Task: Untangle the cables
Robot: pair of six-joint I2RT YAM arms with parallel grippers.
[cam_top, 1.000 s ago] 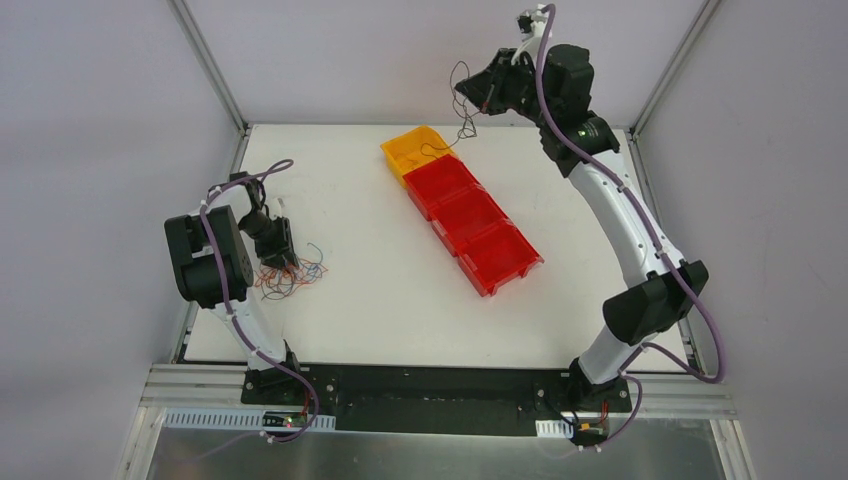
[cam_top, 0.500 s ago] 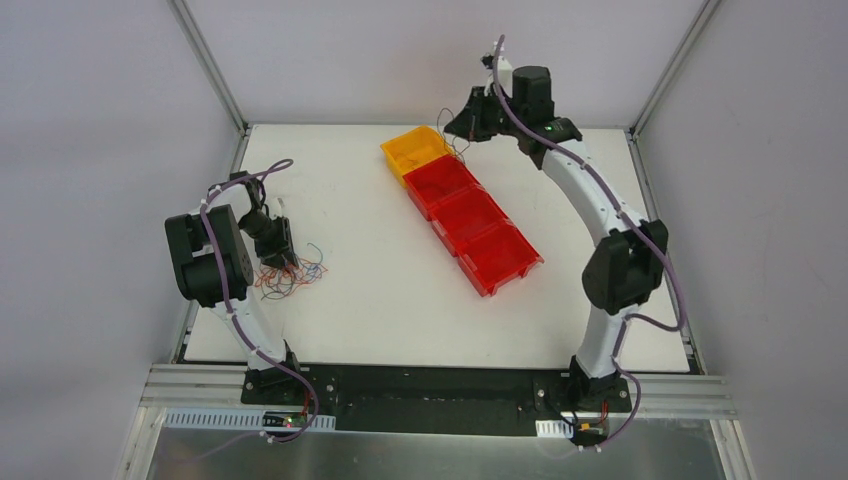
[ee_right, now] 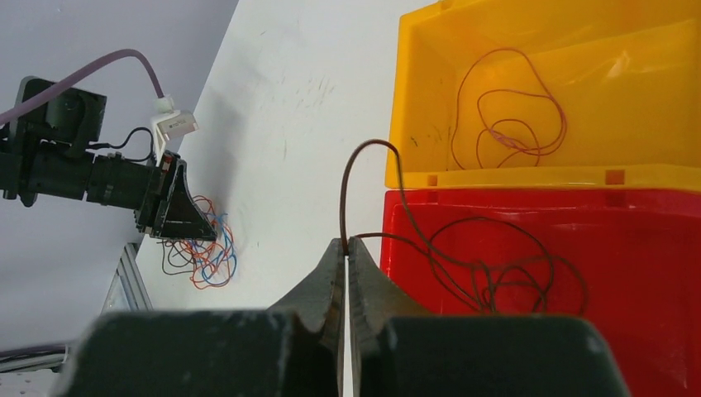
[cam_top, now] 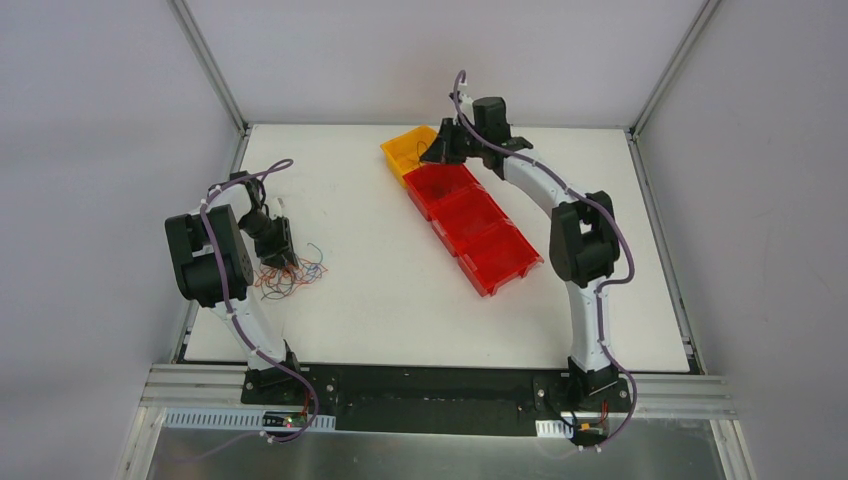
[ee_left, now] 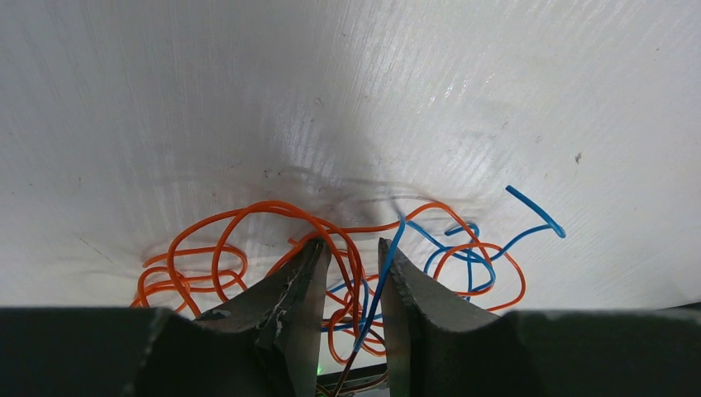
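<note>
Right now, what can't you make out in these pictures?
- Left wrist view: the near part of the tangle lies behind the left fingers, so which strands run beneath them is hidden.
- Right wrist view: the red bin is cut off by the right edge and by the body behind the right fingers, hiding where the dark cable ends.
- Top view: that cable is too thin to trace.
</note>
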